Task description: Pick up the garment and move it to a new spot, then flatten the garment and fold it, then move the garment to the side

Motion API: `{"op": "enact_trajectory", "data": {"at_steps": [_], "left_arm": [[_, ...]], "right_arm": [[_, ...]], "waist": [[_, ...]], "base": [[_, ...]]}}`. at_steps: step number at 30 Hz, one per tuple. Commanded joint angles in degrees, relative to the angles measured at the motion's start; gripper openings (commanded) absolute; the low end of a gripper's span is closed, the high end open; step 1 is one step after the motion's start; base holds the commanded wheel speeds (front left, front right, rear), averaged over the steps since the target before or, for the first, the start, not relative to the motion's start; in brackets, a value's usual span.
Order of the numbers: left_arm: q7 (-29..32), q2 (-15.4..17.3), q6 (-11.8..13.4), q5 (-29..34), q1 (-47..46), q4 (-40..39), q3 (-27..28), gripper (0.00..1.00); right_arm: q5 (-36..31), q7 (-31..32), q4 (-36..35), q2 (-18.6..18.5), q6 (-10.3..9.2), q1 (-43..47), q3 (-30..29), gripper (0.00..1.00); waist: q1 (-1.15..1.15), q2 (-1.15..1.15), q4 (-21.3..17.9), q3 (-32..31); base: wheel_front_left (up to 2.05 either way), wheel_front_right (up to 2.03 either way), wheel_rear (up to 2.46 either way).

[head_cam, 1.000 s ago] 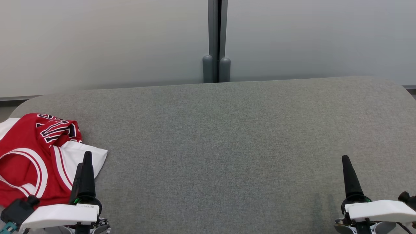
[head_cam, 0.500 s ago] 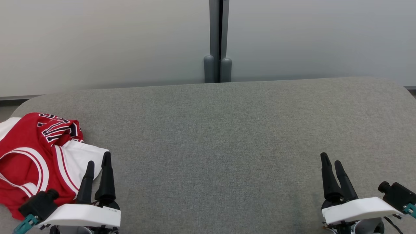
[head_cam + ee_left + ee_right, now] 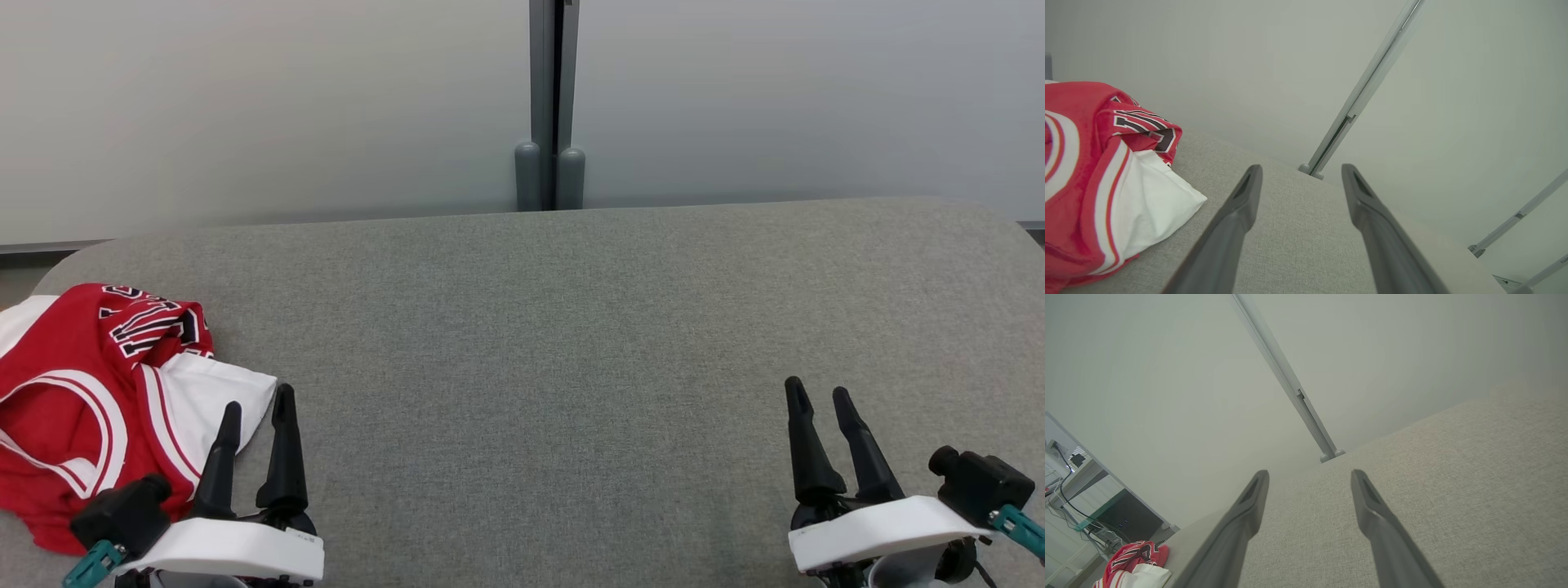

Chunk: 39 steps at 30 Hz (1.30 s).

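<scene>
The garment (image 3: 90,392) is a red jersey with white trim and black lettering, lying crumpled at the near left of the grey table (image 3: 555,343). It also fills the left side of the left wrist view as the garment (image 3: 1094,175) and shows small at the bottom left of the right wrist view as the garment (image 3: 1133,563). My left gripper (image 3: 257,400) stands open just right of the jersey's white corner, its jaws empty, and is seen as the left gripper (image 3: 1300,169) over bare cloth. My right gripper (image 3: 816,390) is open and empty at the near right; the right gripper (image 3: 1310,475) points over bare table.
A pale partition wall with a grey vertical post (image 3: 549,106) runs behind the table's far edge. The table's corners are rounded. A desk with cables (image 3: 1073,490) stands beyond the table's left end.
Both grippers have rolled so that both fingers of each now show side by side, and both have shifted inward, the left to the right, the right to the left. The garment has not moved.
</scene>
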Motion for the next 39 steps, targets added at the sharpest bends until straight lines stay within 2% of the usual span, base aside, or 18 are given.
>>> {"op": "enact_trajectory", "data": {"at_steps": [1, 6, 17, 26, 33, 39], "left_arm": [[-0.5, 0.5, 0.4, 2.1, 0.0, -0.9, 0.2, 1.00], [-1.2, 1.4, 1.2, 6.7, 0.4, -1.6, -0.7, 1.00], [-2.7, 1.9, 2.7, 12.0, 1.4, -2.1, -2.3, 1.00], [-3.9, 1.9, -0.4, 15.8, 2.4, -1.7, -3.4, 1.00], [-4.8, 1.6, -0.7, 19.4, 3.5, -0.5, -3.1, 1.00], [-5.5, 1.1, -2.2, 20.5, 3.8, 1.1, -1.8, 1.00]], "right_arm": [[-1.4, -0.7, -0.9, -0.4, 0.01, -0.2, 0.2, 1.00], [-3.9, -1.5, -1.5, -0.4, 0.01, 0.0, 1.2, 1.00], [-9.5, -3.0, -1.5, -0.5, 0.01, 0.6, 2.6, 1.00], [-13.8, -4.2, -1.2, -0.5, 0.02, 1.2, 3.9, 1.00], [-16.3, -5.1, 0.2, -0.6, 0.01, 2.2, 4.0, 1.00], [-18.6, -5.8, 1.4, -0.6, 0.01, 1.8, 4.0, 1.00]], "waist": [[0.00, 0.00, 0.0, 0.0], [0.00, 0.00, 0.1, -0.2], [0.00, 0.00, 0.4, -0.5], [0.00, 0.00, 0.6, -1.3], [0.00, 0.00, 0.7, -1.8], [0.00, 0.00, 0.9, -1.7]], "base": [[0.00, 0.00, 0.00], [0.00, 0.00, 0.00], [0.00, 0.00, 0.00], [0.00, 0.00, 0.00], [0.00, 0.00, 0.00], [0.00, 0.00, 0.00]]}}
